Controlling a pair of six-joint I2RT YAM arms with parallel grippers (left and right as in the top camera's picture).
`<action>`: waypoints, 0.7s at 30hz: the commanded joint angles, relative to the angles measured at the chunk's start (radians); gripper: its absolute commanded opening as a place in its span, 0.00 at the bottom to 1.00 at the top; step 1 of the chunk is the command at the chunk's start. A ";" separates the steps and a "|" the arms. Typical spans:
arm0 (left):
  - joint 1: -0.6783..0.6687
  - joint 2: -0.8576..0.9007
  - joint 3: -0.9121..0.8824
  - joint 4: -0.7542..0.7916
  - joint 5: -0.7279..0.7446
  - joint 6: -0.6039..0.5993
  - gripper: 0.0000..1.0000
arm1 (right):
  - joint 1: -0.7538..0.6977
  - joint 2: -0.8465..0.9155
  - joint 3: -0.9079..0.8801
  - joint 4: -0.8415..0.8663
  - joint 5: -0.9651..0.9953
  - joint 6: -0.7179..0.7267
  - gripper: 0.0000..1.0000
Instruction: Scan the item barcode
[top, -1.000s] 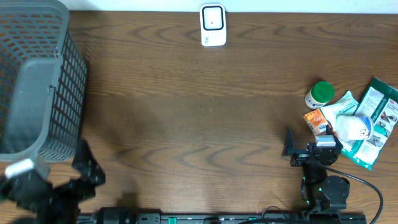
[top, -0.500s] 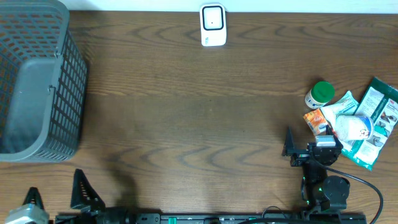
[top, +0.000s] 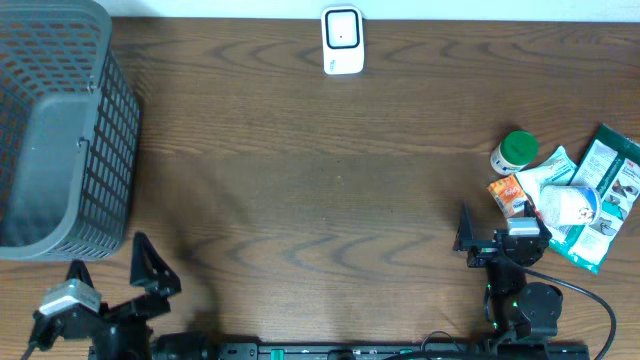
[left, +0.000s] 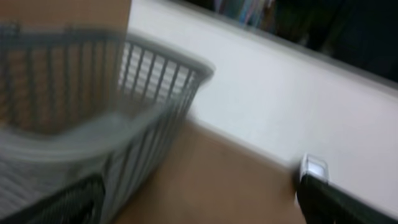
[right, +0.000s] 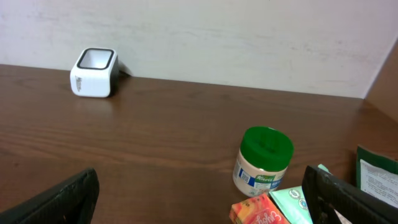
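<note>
The white barcode scanner (top: 342, 40) stands at the table's far edge, also seen in the right wrist view (right: 93, 71) and blurred in the left wrist view (left: 313, 168). The items lie in a pile at the right: a green-lidded jar (top: 515, 152) (right: 264, 160), a small orange box (top: 508, 195) (right: 258, 211), a white packet, a white tub on its side and a green packet (top: 610, 180). My right gripper (top: 498, 232) (right: 199, 208) stands open just in front of the pile, holding nothing. My left gripper (top: 112, 280) (left: 199, 211) is open and empty at the front left.
A tall grey mesh basket (top: 60, 130) (left: 93, 112) fills the left side, right behind my left gripper. A white wall runs behind the table's far edge. Bare wood lies between basket and item pile.
The left arm dipped toward the table's front edge and has come back up a little to the right, still open. The right arm and the items have not moved.
</note>
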 joint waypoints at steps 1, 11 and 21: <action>0.006 -0.010 -0.086 0.213 0.000 -0.011 0.98 | 0.008 -0.006 -0.001 -0.005 -0.005 -0.011 0.99; 0.006 -0.010 -0.390 0.954 0.105 -0.014 0.98 | 0.008 -0.006 -0.001 -0.005 -0.005 -0.011 0.99; 0.006 -0.010 -0.600 1.105 0.104 -0.103 0.98 | 0.008 -0.006 -0.001 -0.005 -0.005 -0.011 0.99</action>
